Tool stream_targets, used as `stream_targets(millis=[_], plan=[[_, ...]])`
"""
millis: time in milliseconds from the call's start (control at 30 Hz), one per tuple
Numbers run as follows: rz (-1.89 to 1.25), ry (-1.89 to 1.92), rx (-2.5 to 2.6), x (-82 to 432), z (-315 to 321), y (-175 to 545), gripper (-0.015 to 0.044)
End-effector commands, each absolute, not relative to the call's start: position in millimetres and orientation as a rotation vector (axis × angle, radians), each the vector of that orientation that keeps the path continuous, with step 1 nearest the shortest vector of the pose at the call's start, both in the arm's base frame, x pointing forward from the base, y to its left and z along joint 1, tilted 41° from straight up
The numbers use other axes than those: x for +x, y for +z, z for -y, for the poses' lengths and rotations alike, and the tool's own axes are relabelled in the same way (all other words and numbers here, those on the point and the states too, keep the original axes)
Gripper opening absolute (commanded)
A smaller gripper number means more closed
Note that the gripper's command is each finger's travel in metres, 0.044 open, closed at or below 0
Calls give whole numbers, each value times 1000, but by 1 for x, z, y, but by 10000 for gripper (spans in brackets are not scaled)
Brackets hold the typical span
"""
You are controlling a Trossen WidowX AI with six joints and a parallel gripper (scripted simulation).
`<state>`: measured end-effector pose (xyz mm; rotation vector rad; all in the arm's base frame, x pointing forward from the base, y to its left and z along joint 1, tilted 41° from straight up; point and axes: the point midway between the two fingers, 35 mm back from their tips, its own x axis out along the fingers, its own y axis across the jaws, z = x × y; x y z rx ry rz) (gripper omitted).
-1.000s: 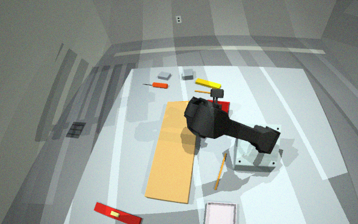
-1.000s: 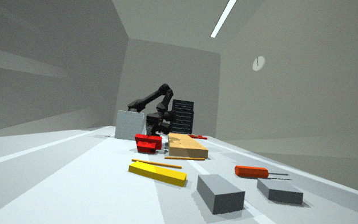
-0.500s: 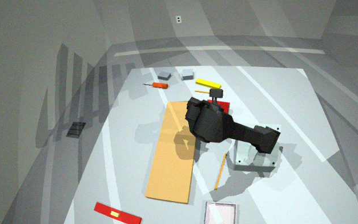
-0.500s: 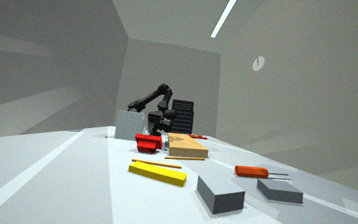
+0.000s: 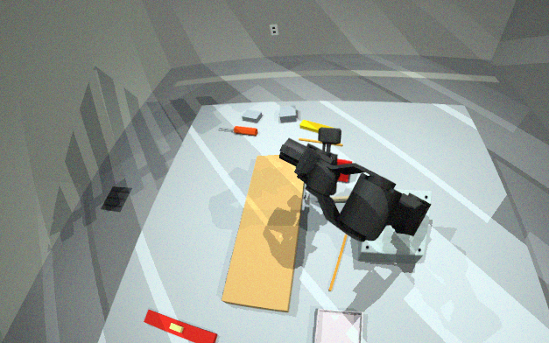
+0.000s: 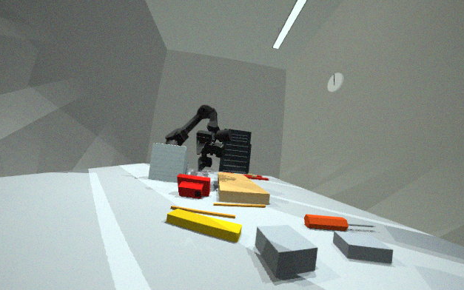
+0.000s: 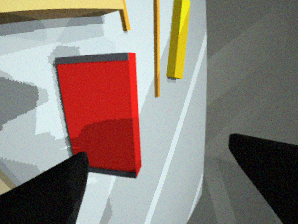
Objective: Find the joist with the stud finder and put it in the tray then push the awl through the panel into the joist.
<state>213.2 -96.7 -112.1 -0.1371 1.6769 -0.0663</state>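
Wrist view puts your empty, wide-spread gripper (image 7: pixel 161 149) (image 6: pixel 205 165) near the red stud finder (image 7: pixel 100 110) (image 6: pixel 194 186) (image 5: pixel 342 175); align before closing to begin the search.

Table (image 5: pixel 188 254) (image 6: pixel 48 222) (image 7: pixel 170 125), pale, crossed by light bands and shadow. Upon it: one tan panel (image 5: pixel 258 258) (image 6: pixel 242 190) (image 7: pixel 55 7), flat. Beyond one short end of the panel — yellow bar (image 5: pixel 313 126) (image 6: pixel 203 226) (image 7: pixel 178 45), thin orange stick (image 5: pixel 308 140) (image 6: pixel 203 211) (image 7: pixel 157 50), orange-handled tool (image 5: pixel 245 130) (image 6: pixel 325 223), larger grey block (image 5: pixel 287 115) (image 6: pixel 286 242), smaller grey block (image 5: pixel 251 115) (image 6: pixel 362 247). Near one long side of the panel — red stud finder (image 5: pixel 344 177) (image 6: pixel 193 186) (image 7: pixel 102 105), second orange stick (image 5: pixel 337 267), pale base block (image 5: pixel 372 252) (image 6: pixel 168 163). Towards the panel's other short end: shallow pinkish tray (image 5: pixel 316 325), red level (image 5: pixel 197 332) (image 6: pixel 260 177).
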Motion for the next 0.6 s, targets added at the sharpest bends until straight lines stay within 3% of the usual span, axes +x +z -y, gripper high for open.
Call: stream_targets(millis=[0, 33, 567], plan=[[-1668, -68, -148, 214, 107, -75, 440], [-1672, -68, -137, 214, 100, -101, 440], [-1672, -68, -137, 214, 100, -101, 440]])
